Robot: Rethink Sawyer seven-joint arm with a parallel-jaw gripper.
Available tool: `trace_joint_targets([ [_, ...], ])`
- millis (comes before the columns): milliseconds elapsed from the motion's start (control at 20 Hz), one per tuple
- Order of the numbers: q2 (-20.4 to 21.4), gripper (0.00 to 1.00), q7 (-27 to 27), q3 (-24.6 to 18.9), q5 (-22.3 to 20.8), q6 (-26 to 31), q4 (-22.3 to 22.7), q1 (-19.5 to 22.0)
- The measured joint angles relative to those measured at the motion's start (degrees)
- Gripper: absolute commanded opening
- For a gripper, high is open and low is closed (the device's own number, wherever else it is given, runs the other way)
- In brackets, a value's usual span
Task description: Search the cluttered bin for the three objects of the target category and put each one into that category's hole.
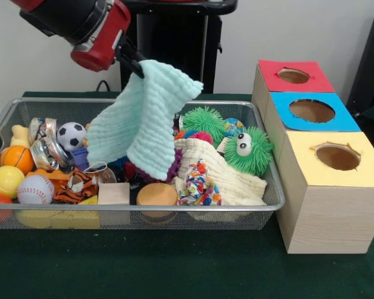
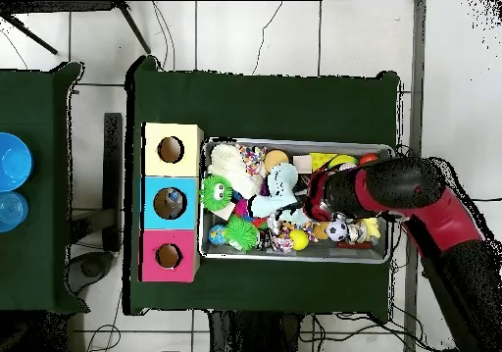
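A: Front view: what is the gripper (image 1: 139,67) doing?
B: Pinching a cloth (image 1: 143,118), lifted above the bin (image 1: 271,187). Shiny packets (image 1: 45,142) lie lower left of it, far-left in the bin.

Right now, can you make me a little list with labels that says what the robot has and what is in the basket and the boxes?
Holding: the gripper is lifting a light green cloth above the bin.
Shiny packets: two show at the bin's left end.
Other toys: soccer ball, baseball, green fuzzy toy with eyes.
Boxes: red, blue and yellow, each with a round hole on top.
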State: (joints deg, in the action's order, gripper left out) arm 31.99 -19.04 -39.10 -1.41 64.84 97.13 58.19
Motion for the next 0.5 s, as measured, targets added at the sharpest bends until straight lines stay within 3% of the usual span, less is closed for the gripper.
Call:
trace_joint_targets([
  [500,-0.4,0.0,0.0,-3.6,3.5,0.0,5.4,1.9],
])
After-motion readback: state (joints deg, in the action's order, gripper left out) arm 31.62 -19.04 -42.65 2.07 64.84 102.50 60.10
